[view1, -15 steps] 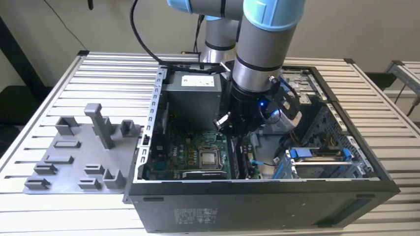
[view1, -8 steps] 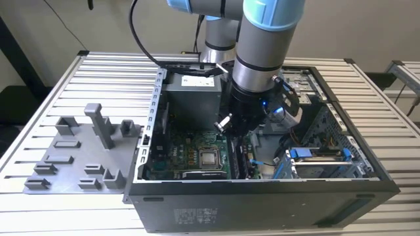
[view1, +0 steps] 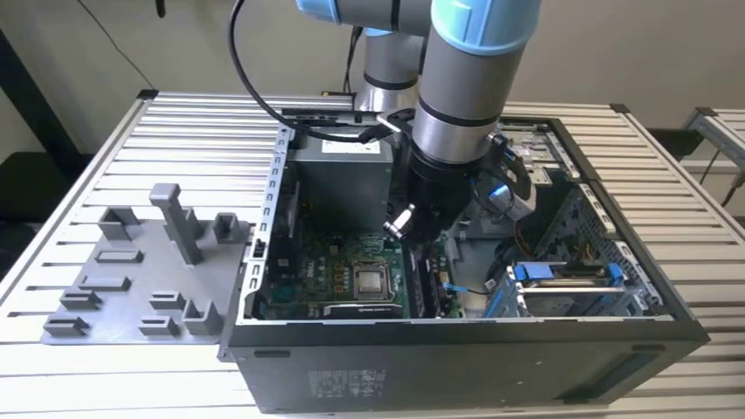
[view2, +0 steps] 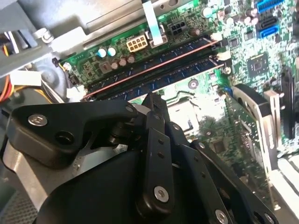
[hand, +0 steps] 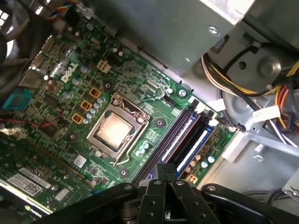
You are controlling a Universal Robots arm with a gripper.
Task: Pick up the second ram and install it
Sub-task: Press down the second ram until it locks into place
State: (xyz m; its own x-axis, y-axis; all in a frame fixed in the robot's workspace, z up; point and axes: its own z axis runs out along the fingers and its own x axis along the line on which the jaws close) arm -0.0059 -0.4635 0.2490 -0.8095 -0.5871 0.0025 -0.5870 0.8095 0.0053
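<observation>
Right now your gripper (view1: 402,229) is down inside the open computer case (view1: 466,345), over the green motherboard (view1: 338,271). You can see the fingers (view2: 152,105) drawn narrow in both wrist views, tips together, with nothing showing between them. They end just beside the near end of the memory slots (hand: 184,137).

Look at the second wrist view and you will find two long dark-blue sticks lying side by side in those slots, with the thin reddish edge of one stick's board showing. The one closer to your fingertips is, as far as you can judge, the second ram (view2: 196,66), and it sits low in its slot rather than in the gripper. You cannot tell whether the tips are touching it. The other stick (view2: 184,48) lies just past it, parallel.

On the far side of the slots from the cables, the processor socket (hand: 117,130) sits in its metal frame. Bundled yellow and black cables (hand: 233,79) lie beside the slots on the other side.

Outside the case, on the exterior view's left, your grey holder tray (view1: 128,288) rests on the slatted table (view1: 70,375), well apart from the arm.
</observation>
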